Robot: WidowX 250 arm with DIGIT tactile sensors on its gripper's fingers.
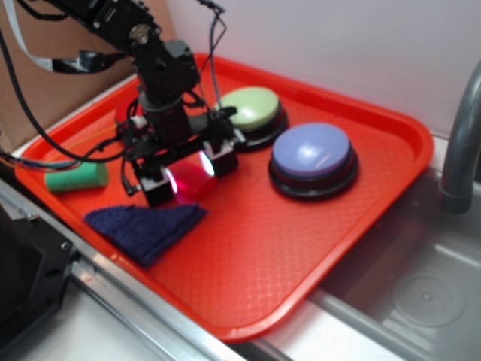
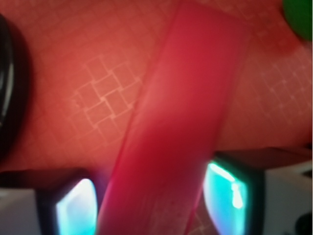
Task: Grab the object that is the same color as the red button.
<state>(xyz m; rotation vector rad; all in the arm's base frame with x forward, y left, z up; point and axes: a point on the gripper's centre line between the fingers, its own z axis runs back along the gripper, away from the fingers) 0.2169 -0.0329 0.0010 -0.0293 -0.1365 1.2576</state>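
Observation:
The object, a small red block (image 1: 192,179), lies low on the red tray (image 1: 301,248) between the two fingers of my gripper (image 1: 189,173). In the wrist view the red block (image 2: 171,132) runs as a long bar from the jaws toward the upper right. Both glowing pads (image 2: 222,200) sit against its sides, so my gripper (image 2: 149,208) is shut on it. The red button is hidden; the arm covers the tray behind the gripper. A black button base (image 2: 7,83) shows at the left edge of the wrist view, its dome out of sight.
A green-domed button (image 1: 252,109) and a lavender-blue button (image 1: 312,154) stand to the right of the gripper. A green cylinder (image 1: 75,177) lies at the tray's left, and a dark blue cloth (image 1: 146,226) lies in front. A sink and faucet (image 1: 458,150) are at right.

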